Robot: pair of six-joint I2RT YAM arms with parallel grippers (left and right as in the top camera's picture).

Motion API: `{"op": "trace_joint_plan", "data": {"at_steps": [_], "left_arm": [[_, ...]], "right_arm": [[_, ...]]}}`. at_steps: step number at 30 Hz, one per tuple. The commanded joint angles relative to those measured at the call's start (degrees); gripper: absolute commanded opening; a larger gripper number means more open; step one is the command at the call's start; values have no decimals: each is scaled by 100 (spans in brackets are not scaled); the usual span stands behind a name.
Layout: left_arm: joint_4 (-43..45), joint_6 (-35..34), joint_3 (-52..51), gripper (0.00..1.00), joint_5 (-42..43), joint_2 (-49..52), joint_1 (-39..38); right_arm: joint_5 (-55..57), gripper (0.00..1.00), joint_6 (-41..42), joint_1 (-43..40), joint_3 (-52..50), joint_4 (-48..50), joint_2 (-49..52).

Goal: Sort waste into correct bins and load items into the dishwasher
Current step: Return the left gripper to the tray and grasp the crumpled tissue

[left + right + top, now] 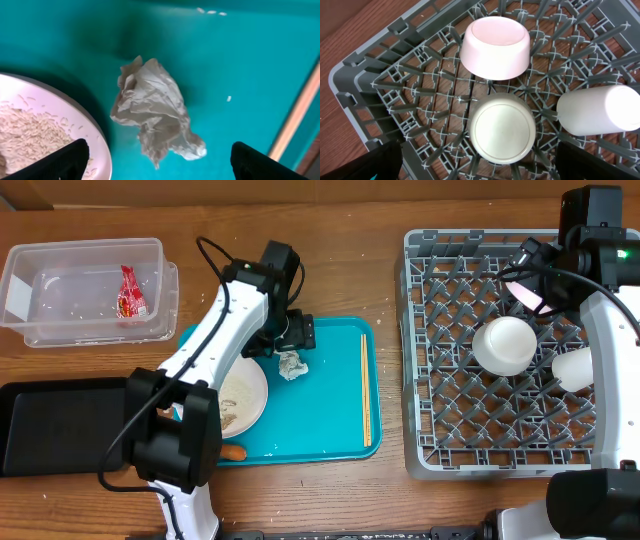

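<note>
A crumpled silvery-white wrapper [291, 365] lies on the teal tray, next to a white plate [243, 402] holding beige food scraps. My left gripper [291, 333] hovers open just above the wrapper [155, 115], one finger on each side, touching nothing. A red wrapper [129, 292] lies in the clear tub [40, 330]. The black tray [60, 425] is at the left. Chopsticks [365, 390] lie on the teal tray. My right gripper [480, 167] is open and empty over the grey dish rack [420, 360], above an upturned bowl [502, 127].
The teal tray [320, 430] sits mid-table. An orange carrot-like piece [232, 452] lies at its front edge. The rack also holds a second bowl [495, 47] and a cup on its side [602, 110]. The plate rim [102, 145] is close to my left finger.
</note>
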Motion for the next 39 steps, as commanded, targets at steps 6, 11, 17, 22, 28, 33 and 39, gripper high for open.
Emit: {"op": "trace_joint_plan", "data": {"at_steps": [6, 11, 17, 22, 28, 33, 39], "left_arm": [[551, 66, -389, 86, -144, 50, 15], [728, 61, -535, 87, -144, 50, 15], [741, 61, -540, 86, -142, 50, 7], [800, 61, -566, 86, -127, 52, -55], [968, 61, -804, 86, -133, 52, -166], [1139, 66, -977, 84, -190, 52, -175], [1248, 66, -975, 52, -188, 50, -164]], "right_arm": [[79, 100, 9, 11, 101, 31, -116], [79, 100, 9, 11, 98, 31, -116], [79, 100, 9, 11, 98, 31, -116], [79, 100, 9, 11, 98, 31, -116], [79, 100, 9, 11, 98, 31, -116], [79, 100, 9, 11, 98, 31, -116], [79, 100, 9, 11, 101, 31, -116]]}}
